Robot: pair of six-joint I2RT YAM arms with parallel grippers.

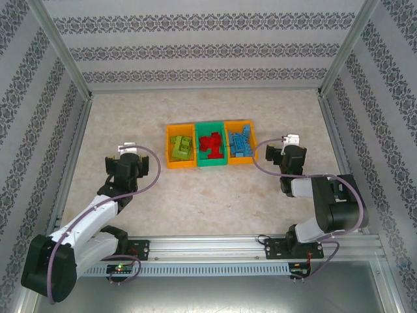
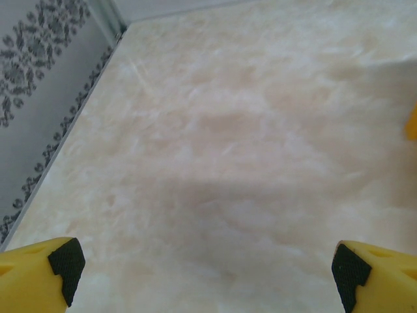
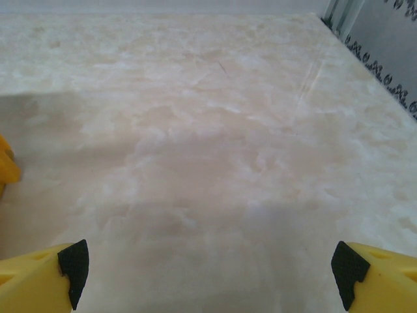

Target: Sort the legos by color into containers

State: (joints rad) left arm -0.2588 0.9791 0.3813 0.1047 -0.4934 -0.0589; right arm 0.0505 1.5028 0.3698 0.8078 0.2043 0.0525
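Sorting looks done: green legos (image 1: 182, 147) in left orange bin (image 1: 167, 145), red legos (image 1: 210, 145) in green bin (image 1: 211, 124), blue legos (image 1: 238, 143) in right orange bin (image 1: 239, 122); small strays hard to rule out. Next move: probably just retreat. Left tool (image 1: 126, 147) and right tool (image 1: 290, 140) spread wide, empty, low over worktop (image 1: 208, 195), flanking bin row, elbows bent.

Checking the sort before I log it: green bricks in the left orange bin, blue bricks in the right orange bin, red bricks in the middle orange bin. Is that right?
Not quite. The middle bin is green, not orange, as the top view shows. The rest stands: green bricks in the left orange bin, blue bricks in the right orange bin, red bricks in the middle.
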